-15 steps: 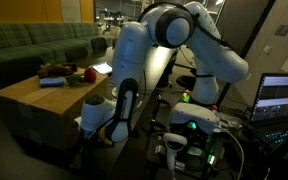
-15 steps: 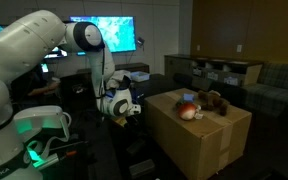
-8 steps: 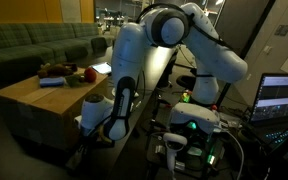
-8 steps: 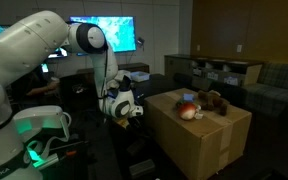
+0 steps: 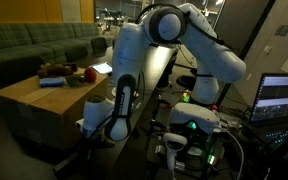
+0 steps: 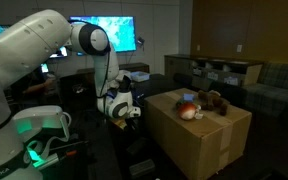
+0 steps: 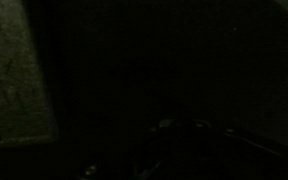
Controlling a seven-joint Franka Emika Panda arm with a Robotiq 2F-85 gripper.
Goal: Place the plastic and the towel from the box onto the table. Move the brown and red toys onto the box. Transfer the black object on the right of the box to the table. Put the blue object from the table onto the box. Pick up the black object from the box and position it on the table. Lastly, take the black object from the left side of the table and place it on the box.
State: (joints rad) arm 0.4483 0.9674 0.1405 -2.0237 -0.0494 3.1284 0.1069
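— Where is the pincer [image 6: 134,113]?
— Down beside the box [image 6: 199,140], just off the edge nearest the arm. It is closed all the way. I can't tell whether anything is caught in it, because the wrist view is almost black.
— And the toys?
— Both are on the box top. The red toy [image 6: 189,111] sits around the middle, with the brown toy [image 6: 216,101] just beside it toward the far edge. In an exterior view the blue block [image 5: 52,82] lies flat near an edge, close to them.
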